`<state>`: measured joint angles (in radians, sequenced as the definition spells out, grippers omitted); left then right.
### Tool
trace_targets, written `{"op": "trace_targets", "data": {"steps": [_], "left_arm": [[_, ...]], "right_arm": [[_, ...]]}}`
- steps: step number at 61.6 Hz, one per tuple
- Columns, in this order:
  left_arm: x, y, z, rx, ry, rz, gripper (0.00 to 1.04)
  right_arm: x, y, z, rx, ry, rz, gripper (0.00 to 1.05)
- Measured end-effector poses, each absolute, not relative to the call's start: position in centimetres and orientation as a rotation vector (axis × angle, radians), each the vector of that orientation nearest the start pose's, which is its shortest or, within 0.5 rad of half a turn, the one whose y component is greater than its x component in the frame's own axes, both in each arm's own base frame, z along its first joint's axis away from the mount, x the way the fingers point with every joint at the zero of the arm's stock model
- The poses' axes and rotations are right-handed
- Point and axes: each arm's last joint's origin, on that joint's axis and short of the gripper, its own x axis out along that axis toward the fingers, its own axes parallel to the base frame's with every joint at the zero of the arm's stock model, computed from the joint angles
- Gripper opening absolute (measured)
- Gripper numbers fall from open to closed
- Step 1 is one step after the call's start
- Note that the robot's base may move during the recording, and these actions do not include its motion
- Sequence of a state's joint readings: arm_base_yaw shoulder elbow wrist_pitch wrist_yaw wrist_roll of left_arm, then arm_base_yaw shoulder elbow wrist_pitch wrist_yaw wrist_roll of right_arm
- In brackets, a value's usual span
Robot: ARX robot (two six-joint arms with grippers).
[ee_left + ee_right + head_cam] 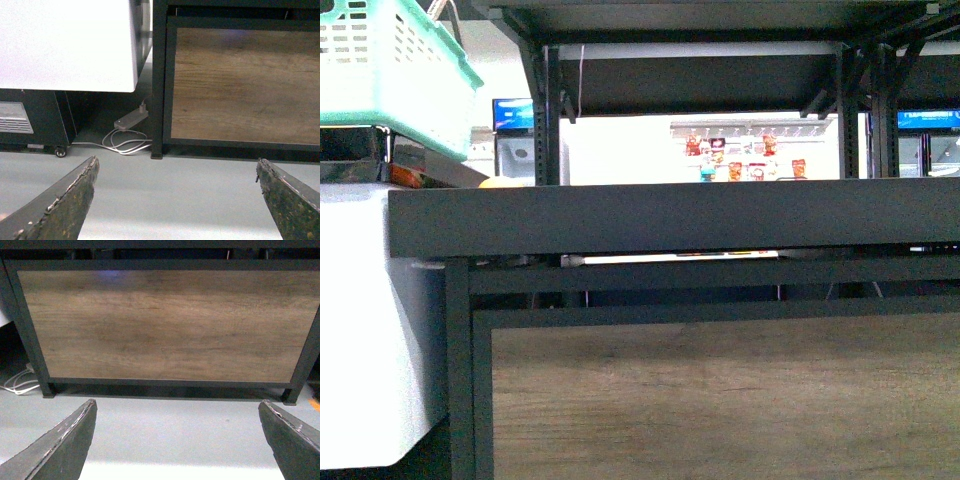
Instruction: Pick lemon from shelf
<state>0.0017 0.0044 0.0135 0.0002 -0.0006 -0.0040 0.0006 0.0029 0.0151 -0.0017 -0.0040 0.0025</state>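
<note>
- Grey floor (pixel 150 190) fills the near part of both wrist views and runs on under the fingers of each hand.
- Nearest in the left wrist view, the left hand (pixel 176 165) is spread wide. Its two dark, worn fingers (pixel 60 205) sit at opposite sides of the picture, holding and touching nothing.
- Over the same floor, the right hand (pixel 177 404) is spread just as wide and is likewise empty.
- Beyond the hands, both wrist views show the wood panel (pixel 165 325) in its black frame at the foot of the shelf (pixel 670 215). Neither view reaches the trays above.
- The left wrist view shows the white cabinet (pixel 65 45) beside the shelf's corner post (pixel 159 75). A power strip (pixel 131 119) and a looped white cable (pixel 125 145) lie on the floor between them.
- Only the front view, where neither hand appears, shows a tray of the shelf. Its broad dark front lip runs across the picture above the wood panel.
- Of the lemon (pixel 500 183) only a small yellow rounded top peeks over that lip, near the tray's left end and just beside an upright post.
- Upper left in the front view, a mint-green basket (pixel 390 60) sits above the white cabinet.
- Farthest off, seen through the rack, is a bright shop space with hanging coloured packets (pixel 740 160), too small to read.
</note>
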Motion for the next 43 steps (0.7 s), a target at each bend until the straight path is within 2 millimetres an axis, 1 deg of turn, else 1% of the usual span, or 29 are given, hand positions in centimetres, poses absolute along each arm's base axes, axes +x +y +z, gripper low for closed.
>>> {"op": "trace_targets", "data": {"steps": [43], "left_arm": [[9.72,0.02,16.77,-0.004,-0.009,0.002,0.97]], "right_arm": [[9.69,0.02,16.83,0.002,-0.01,0.005,0.97]]}}
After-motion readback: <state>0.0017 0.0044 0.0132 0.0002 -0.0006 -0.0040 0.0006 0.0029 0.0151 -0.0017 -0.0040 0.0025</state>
